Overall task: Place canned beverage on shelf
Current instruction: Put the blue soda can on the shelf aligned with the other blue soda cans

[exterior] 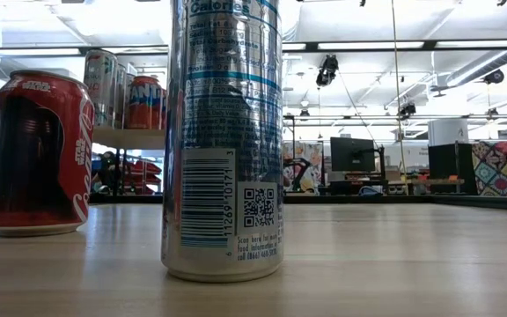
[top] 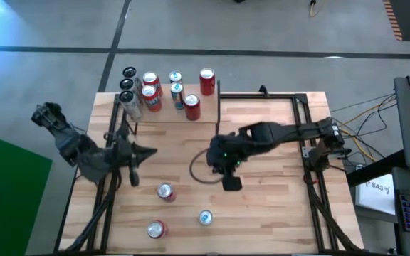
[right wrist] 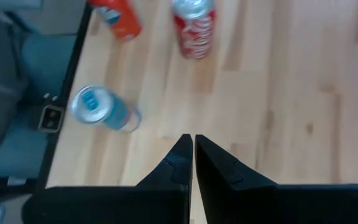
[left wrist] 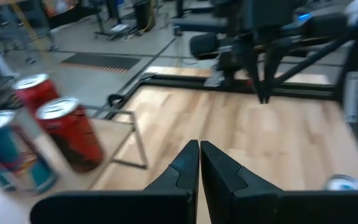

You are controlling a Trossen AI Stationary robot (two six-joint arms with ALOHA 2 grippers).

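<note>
Both end effectors are seen with fingers pressed together and nothing between them: the right end effector (top: 230,181) is poised over the middle of the worktop (top: 276,206), the left end effector (top: 135,178) hangs near the worktop's left edge, just in front of the shelf (top: 169,117). Three cans are left standing loose toward the near edge: a red can (top: 165,191) nearest the centre, a slim blue-and-silver can (top: 205,217) beside it toward the right, and a second red can (top: 156,228) closest to the near edge. The shelf, at the far-left corner, is already crowded with upright cans (top: 164,91), with a further red can (top: 206,81) at its right end. The main hazard is judged to lie in that crowding: any can brought in could be knocked against its neighbours and a row toppled off the raised board. A second risk is seen in the closed fingers, which would have to be spread before descent; if lowered as they are, a can top would be struck and the can tipped or sent rolling. The tall slim can is thought the easiest to upset. The shelf's thin black uprights could also be clipped by the left arm, so close does it stand.
</note>
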